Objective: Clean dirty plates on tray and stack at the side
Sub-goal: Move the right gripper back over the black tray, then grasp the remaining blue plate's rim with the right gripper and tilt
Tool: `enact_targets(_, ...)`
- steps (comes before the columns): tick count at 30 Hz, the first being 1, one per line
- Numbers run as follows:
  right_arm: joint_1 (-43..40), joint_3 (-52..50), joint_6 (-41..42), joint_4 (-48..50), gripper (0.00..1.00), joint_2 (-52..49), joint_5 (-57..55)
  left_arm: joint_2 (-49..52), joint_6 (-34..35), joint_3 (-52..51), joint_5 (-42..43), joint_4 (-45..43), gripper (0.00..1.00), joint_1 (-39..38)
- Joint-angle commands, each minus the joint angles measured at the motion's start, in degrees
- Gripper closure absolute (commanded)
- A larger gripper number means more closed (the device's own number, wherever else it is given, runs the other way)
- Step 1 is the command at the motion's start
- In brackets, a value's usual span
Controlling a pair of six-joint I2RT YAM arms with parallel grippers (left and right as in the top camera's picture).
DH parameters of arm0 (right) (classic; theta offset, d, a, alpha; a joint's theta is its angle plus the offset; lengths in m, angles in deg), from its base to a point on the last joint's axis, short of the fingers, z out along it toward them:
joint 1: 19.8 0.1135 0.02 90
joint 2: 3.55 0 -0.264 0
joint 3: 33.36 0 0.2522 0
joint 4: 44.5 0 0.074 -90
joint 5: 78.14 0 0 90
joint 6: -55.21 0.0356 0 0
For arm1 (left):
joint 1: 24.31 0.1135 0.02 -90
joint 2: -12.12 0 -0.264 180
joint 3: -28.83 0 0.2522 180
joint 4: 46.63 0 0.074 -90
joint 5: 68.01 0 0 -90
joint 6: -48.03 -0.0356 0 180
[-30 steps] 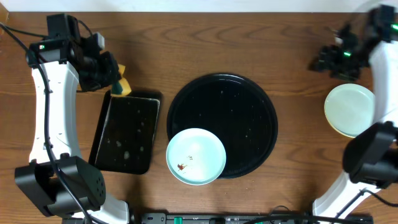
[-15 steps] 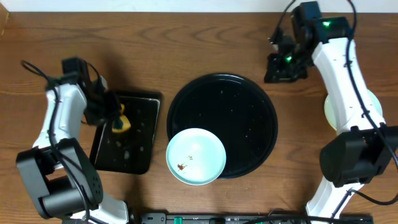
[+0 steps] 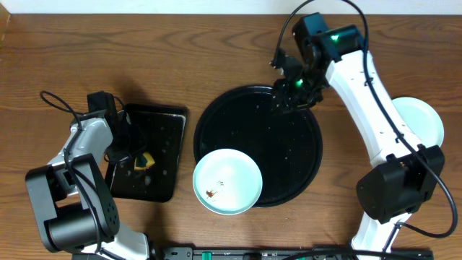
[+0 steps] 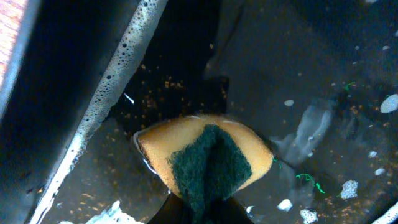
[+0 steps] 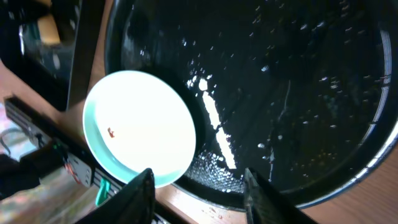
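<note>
Turquoise plate, flecked with brown, lies at the near-left edge of the round black tray, overlapping its rim. I see my right gripper hanging above that tray, fingers apart with nothing between them. My left gripper is clamped on a yellow-green sponge, down in the soapy rectangular tray. Another pale plate sits on the table at the right.

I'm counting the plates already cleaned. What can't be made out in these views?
- Overhead: the right arm covers part of the pale plate at the side; whether more lie under it is unclear.
- Left wrist: the sponge hides most of the left gripper.
- Right wrist: that side plate is out of frame.
</note>
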Motion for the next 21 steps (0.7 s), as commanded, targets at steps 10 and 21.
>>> enact_targets(10,6.6,-23.6,3.4,11.0,0.6,-0.1,3.0,3.5,0.5,-0.8,-1.8,0.1,0.92,0.0)
enact_targets(21,12.7,-35.6,6.0,21.8,0.55,-0.1,11.0,3.5,0.5,-0.8,-1.8,0.3,0.93,0.0)
